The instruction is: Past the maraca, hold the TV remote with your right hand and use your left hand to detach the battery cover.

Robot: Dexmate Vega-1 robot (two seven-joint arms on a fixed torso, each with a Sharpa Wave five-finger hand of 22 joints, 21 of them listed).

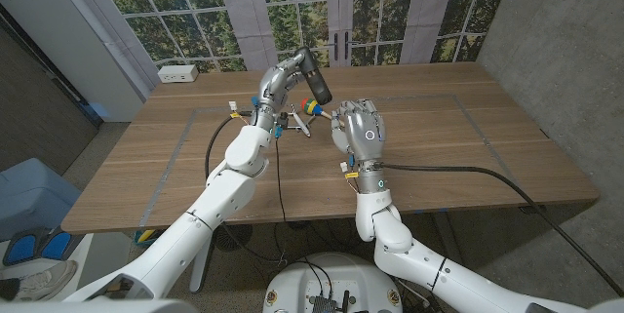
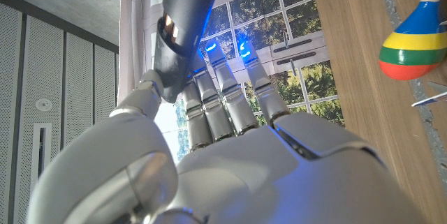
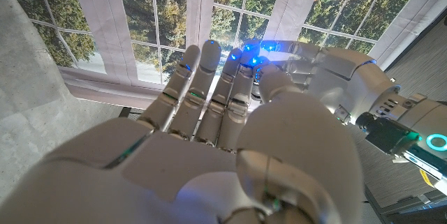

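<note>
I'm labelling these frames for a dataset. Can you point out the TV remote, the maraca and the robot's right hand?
TV remote (image 1: 316,79), head view, on its dark body, held up by the left robot hand (image 1: 280,81).
Maraca (image 2: 413,48), left wrist view, on its striped head.
Right robot hand (image 1: 359,130), head view, on its back.

Left hand (image 1: 283,84) raised, fingers (image 2: 223,102) gripping; right hand (image 1: 359,133) open.

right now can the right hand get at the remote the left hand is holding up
Probably yes. The left hand grips the TV remote raised off the table, and the right hand, holding nothing, stands close beside it with nothing between them; the maraca lies lower, on the table.
</note>
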